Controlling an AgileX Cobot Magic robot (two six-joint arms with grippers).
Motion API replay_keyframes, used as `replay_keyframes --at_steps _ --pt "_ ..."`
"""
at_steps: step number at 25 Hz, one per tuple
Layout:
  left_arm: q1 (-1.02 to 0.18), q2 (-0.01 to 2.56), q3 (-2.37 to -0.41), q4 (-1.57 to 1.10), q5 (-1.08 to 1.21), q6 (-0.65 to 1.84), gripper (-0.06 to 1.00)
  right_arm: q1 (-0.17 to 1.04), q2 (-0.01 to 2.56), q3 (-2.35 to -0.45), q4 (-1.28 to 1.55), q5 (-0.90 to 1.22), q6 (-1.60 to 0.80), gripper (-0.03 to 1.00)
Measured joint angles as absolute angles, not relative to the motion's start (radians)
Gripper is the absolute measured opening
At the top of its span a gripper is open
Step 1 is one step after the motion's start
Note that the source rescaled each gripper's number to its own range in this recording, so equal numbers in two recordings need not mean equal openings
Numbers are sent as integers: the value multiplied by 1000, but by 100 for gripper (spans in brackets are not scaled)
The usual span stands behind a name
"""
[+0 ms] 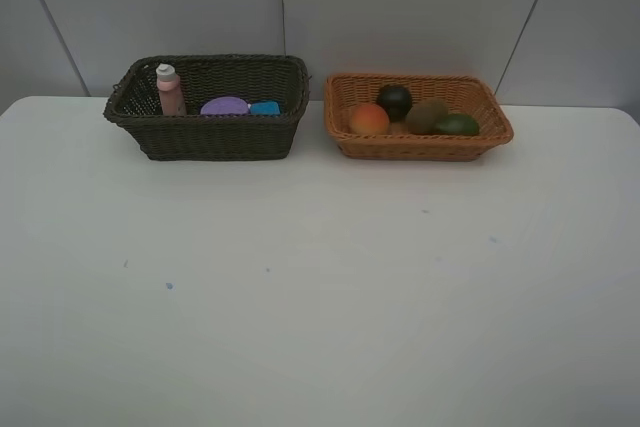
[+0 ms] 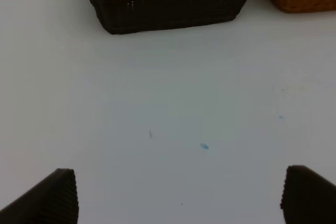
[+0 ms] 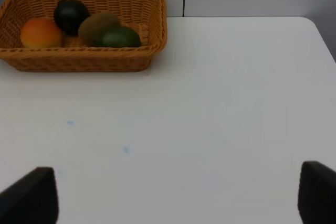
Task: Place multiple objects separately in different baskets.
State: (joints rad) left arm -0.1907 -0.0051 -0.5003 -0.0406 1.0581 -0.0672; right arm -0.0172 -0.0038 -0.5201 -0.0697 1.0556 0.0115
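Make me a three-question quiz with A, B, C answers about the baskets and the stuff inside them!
1. Where is the pink bottle?
A. dark brown basket
B. orange basket
C. on the table

2. How many fruits lie in the orange basket?
A. two
B. four
C. six

3. How do the left gripper and right gripper stand?
A. both open, holding nothing
B. both shut on fruit
C. one holding a jar

Answers: 1 A, it stands upright at the dark basket's left end. 2 B, orange-red, dark, brown and green ones show. 3 A, both wrist views show wide, empty gaps.

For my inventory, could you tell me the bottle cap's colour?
White, on the pink bottle; clearest in the exterior high view.
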Motion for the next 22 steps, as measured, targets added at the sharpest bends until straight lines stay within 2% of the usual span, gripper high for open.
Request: replay_keyframes --at_steps 22 --pt "-191 -5 -500 -41 1058 -67 100 -17 -4 -520 -70 1056 11 100"
